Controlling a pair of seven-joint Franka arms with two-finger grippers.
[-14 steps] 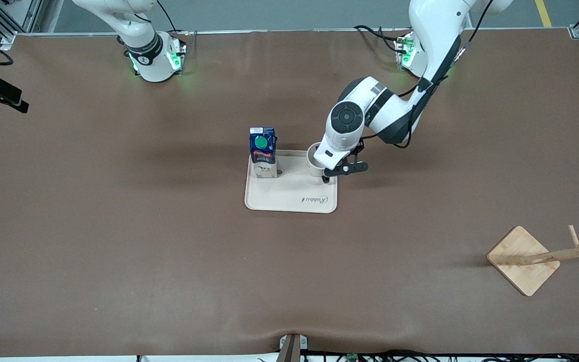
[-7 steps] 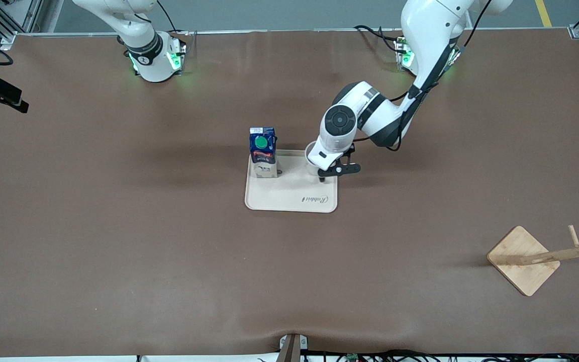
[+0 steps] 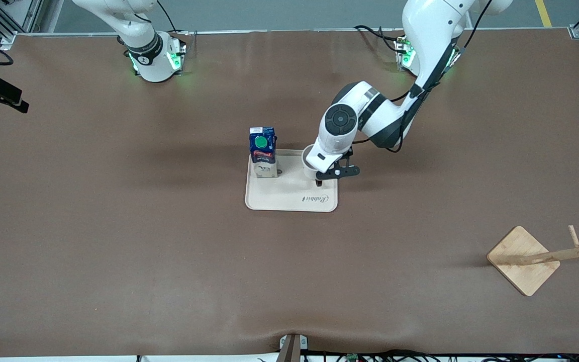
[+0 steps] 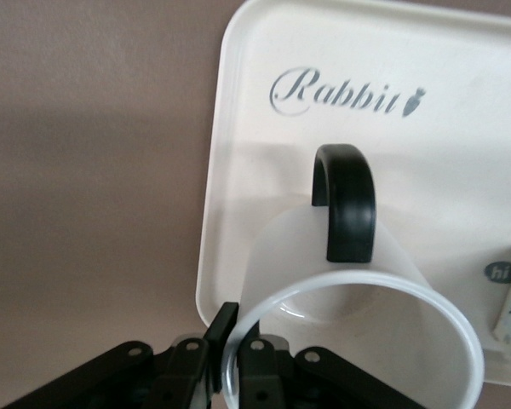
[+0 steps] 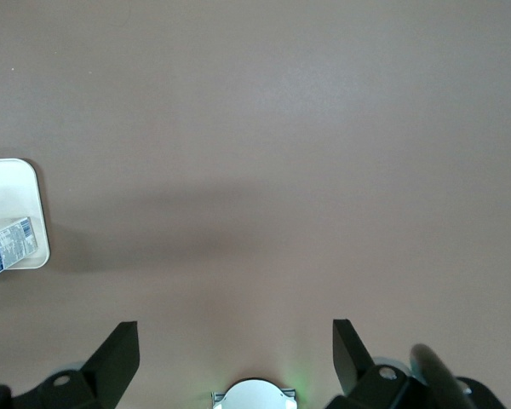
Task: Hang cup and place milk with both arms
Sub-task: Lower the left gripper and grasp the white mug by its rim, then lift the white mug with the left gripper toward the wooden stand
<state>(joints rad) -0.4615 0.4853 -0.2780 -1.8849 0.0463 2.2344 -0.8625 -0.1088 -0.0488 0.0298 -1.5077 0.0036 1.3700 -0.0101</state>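
In the left pincer [image 4: 226, 358] — seemingly the cup's [image 4: 358, 341] rim

Left gripper [image 4: 224, 362] pinching cup [image 4: 358, 290] rim

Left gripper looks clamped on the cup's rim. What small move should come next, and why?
Probably a short straight lift. The left gripper has its jaws shut on the cup wall, and the cup sits on the tray beside the milk, so rising first clears both.
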